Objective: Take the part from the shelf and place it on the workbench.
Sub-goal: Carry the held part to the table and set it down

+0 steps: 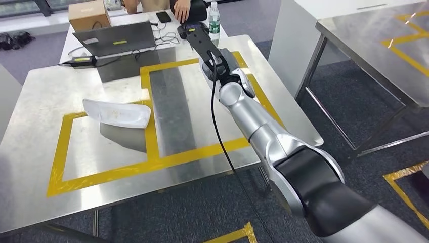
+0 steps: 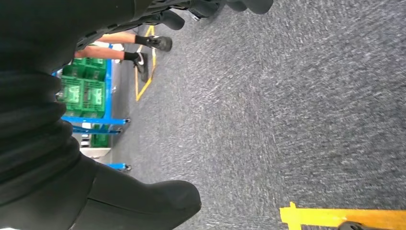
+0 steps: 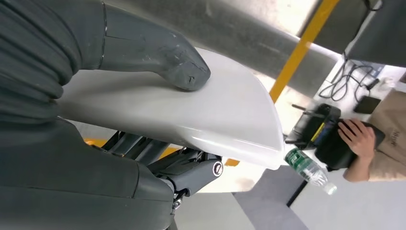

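One white part (image 3: 210, 110) is grasped in my right robot hand (image 3: 143, 52), thumb on top and fingers beneath, over the far side of the counter (image 1: 202, 126). Its glossy curve could slip free, or I might knock the bottle (image 1: 214, 20) while lowering.

Bare steel of workbench (image 1: 40, 106) inside yellow tape (image 1: 152, 164), white part (image 1: 117, 112) at left, laptop (image 1: 114, 38), cables (image 1: 167, 35), box (image 1: 89, 15), bottle (image 1: 214, 19) crowding far edge.
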`<state>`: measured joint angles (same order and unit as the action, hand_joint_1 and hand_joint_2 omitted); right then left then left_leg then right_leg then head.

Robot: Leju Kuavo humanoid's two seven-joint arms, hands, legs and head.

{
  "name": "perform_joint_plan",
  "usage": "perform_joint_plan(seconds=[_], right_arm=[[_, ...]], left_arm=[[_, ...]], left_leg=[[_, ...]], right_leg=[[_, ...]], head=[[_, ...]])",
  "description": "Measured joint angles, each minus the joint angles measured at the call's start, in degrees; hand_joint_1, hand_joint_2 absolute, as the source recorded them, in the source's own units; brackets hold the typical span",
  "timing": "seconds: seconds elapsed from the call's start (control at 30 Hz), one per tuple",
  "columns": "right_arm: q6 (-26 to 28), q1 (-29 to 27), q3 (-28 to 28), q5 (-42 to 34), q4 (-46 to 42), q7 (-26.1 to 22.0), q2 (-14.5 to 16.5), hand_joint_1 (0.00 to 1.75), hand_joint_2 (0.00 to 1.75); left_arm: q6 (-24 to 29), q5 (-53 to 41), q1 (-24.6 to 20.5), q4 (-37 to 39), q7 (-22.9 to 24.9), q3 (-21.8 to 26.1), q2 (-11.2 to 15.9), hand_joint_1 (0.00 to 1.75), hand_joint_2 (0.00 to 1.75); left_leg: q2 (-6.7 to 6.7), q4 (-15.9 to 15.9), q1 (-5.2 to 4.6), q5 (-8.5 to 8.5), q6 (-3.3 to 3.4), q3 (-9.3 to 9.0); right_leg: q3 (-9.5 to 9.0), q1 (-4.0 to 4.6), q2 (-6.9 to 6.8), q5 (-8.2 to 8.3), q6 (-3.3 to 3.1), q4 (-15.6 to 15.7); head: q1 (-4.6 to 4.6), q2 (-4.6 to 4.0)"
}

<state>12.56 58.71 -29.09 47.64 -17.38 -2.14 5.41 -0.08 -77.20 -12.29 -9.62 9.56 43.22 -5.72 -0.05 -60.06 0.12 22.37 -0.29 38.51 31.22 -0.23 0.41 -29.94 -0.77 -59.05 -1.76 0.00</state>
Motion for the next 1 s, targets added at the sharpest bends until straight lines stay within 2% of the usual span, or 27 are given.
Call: perform_joint_plan(seconds=[0.07, 0.13, 0.17, 0.27, 0.3, 0.33, 0.37, 0.43, 0.47, 0.5, 0.53, 0.6, 0.63, 0.67, 0.77, 0.87, 1.0], right_arm=[[0.0, -0.1, 0.0, 0.0, 0.0, 0.1, -0.1, 1.75, 1.75], [0.1, -0.2, 0.0, 0.1, 0.0, 0.1, -0.1, 1.75, 1.75], [0.0, 0.0, 0.0, 0.1, 0.0, 0.1, -0.1, 1.75, 1.75], [0.0, -0.2, 0.0, 0.3, 0.0, 0.5, -0.3, 1.75, 1.75], [-0.1, -0.4, 0.0, 0.3, 0.0, 0.6, -0.4, 1.75, 1.75], [-0.1, -0.6, 0.0, 0.3, 0.0, 0.7, -0.5, 1.75, 1.75], [-0.1, -0.7, 0.0, 0.3, 0.0, 0.7, -0.6, 1.75, 1.75], [-0.2, -0.7, 0.0, 0.4, 0.0, 0.8, -0.7, 1.75, 1.75], [-0.2, -0.6, 0.0, 0.5, 0.0, 0.8, -0.8, 1.75, 1.75], [-0.3, -0.6, 0.0, 0.5, 0.0, 0.8, -0.8, 1.31, 1.31], [-0.3, -0.7, 0.0, 0.5, 0.0, 0.8, -0.9, 0.87, 0.87], [-0.4, -0.8, 0.0, 0.5, 0.0, 0.8, -0.9, 0.0, 0.0], [-0.4, -0.8, 0.0, 0.5, 0.0, 0.8, -1.0, 0.0, 0.0], [-0.4, -0.8, 0.0, 0.6, 0.0, 0.8, -1.0, 0.0, 0.0], [-0.5, -0.9, 0.0, 0.7, 0.0, 0.8, -1.0, 0.0, 0.0], [-0.5, -0.9, 0.0, 0.8, 0.0, 0.8, -1.0, 0.0, 0.0], [-0.2, -0.9, 0.0, 0.9, 0.0, 0.9, -1.0, 0.0, 0.0]], left_arm=[[0.0, -0.1, -0.1, 0.0, 0.0, 0.0, -0.1, 0.0, 1.75], [0.0, -0.1, 0.0, 0.0, 0.0, -0.1, -0.2, 0.0, 1.75], [0.0, -0.2, -0.1, 0.0, -0.1, -0.1, -0.3, 0.0, 1.75], [-0.2, -0.2, 0.0, -0.1, -0.8, -0.1, -0.3, 0.0, 1.75], [-0.3, -0.2, 0.0, -0.1, -1.0, -0.1, -0.4, 0.0, 1.75], [-0.4, -0.2, 0.1, -0.1, -1.1, -0.1, -0.4, 0.0, 1.75], [-0.5, -0.2, 0.2, -0.1, -1.2, -0.1, -0.5, 0.0, 1.75], [-0.5, -0.3, 0.3, -0.1, -1.0, -0.1, -0.5, 0.0, 1.75], [-0.5, -0.4, 0.3, -0.1, -0.9, -0.1, -0.5, 0.0, 1.75], [-0.5, -0.6, 0.2, -0.1, -0.8, -0.2, -0.5, 0.0, 1.75], [-0.5, -0.7, 0.2, -0.1, -0.7, -0.3, -0.5, 0.0, 1.75], [-0.5, -0.9, 0.3, -0.1, -0.5, -0.6, -0.5, 0.0, 1.75], [-0.4, -1.0, 0.4, -0.1, -0.4, -0.7, -0.5, 0.0, 1.75], [-0.4, -1.0, 0.4, -0.1, -0.4, -0.8, -0.5, 0.0, 1.31], [-0.2, -0.9, 0.2, -0.1, -0.2, -1.0, -0.5, 0.0, 0.0], [-0.1, -0.8, 0.2, -0.1, 0.2, -1.0, -0.4, 0.0, 0.0], [-0.2, -0.9, 0.3, -0.1, 1.0, -1.0, -0.5, 0.0, 0.0]], left_leg=[[-0.08, 1.1, -0.07, 1.08, 0.47, -0.84], [-0.23, 1.5, 0.18, 1.48, 1.08, -1.76], [-0.28, 1.7, 0.3, 1.71, 1.37, -2.31], [-0.41, 1.9, 0.41, 2.44, 1.82, -3.38], [-0.52, 1.8, 0.41, 2.74, 1.8, -3.7], [-0.65, 1.7, 0.42, 3.1, 1.72, -4.06], [-0.78, 1.6, 0.42, 3.49, 1.59, -4.47], [-0.91, 1.4, 0.38, 4.35, 1.18, -5.27], [-0.95, 1.3, 0.34, 4.68, 0.88, -5.46], [-0.96, 1.3, 0.3, 4.97, 0.53, -5.53], [-0.98, 1.2, 0.22, 5.12, 0.16, -5.46], [-0.93, 1.3, 0.16, 5.23, 0.11, -5.59], [-0.88, 1.3, 0.14, 5.24, 0.24, -5.76], [-0.8, 1.6, 0.15, 5.28, 0.41, -5.99], [-0.68, 2.1, 0.17, 5.39, 0.3, -6.32], [-0.65, 2.4, 0.18, 5.38, 0.13, -6.43], [-0.64, 2.5, 0.27, 5.32, -0.65, -6.46]], right_leg=[[-0.09, 0.04, -0.03, 0.11, 0.61, -0.1], [0.47, -0.02, -0.13, 0.02, 1.13, -1.8], [1.69, -0.09, -0.16, -0.46, 1.37, -4.0], [8.49, -0.26, -0.17, -3.63, 2.04, -13.7], [10.32, -0.3, -0.17, -4.01, 2.16, -15.4], [11.23, -0.33, -0.17, -3.12, 2.2, -15.1], [11.14, -0.36, -0.17, -0.97, 2.15, -12.9], [9.03, -0.3, -0.16, 4.54, 1.79, -5.2], [8.05, -0.16, -0.16, 5.82, 1.51, -2.2], [7.41, 0.01, -0.15, 6.52, 1.17, -0.4], [7.13, 0.09, -0.15, 6.39, 0.83, 0.2], [6.76, 0.14, -0.13, 6.86, 0.45, 0.5], [6.67, 0.13, -0.09, 6.91, 0.34, 0.6], [6.66, 0.2, -0.05, 6.85, 0.26, 0.6], [6.65, 0.26, 0.02, 6.63, -0.14, 0.6], [6.65, 0.3, 0.03, 6.55, -0.27, 0.6], [6.64, 0.35, 0.02, 6.56, -0.31, 0.5]], head=[[0.02, 0.0], [-0.06, 0.0], [-0.09, 0.0], [-0.14, 0.0], [-0.15, 0.0], [-0.16, 0.0], [-0.18, 0.0], [-0.13, 0.0], [-0.08, 0.0], [-0.04, 0.0], [0.03, 0.0], [0.02, 0.0], [0.03, 0.0], [-0.01, 0.0], [0.01, 0.0], [0.02, 0.0], [-0.01, 0.0]])
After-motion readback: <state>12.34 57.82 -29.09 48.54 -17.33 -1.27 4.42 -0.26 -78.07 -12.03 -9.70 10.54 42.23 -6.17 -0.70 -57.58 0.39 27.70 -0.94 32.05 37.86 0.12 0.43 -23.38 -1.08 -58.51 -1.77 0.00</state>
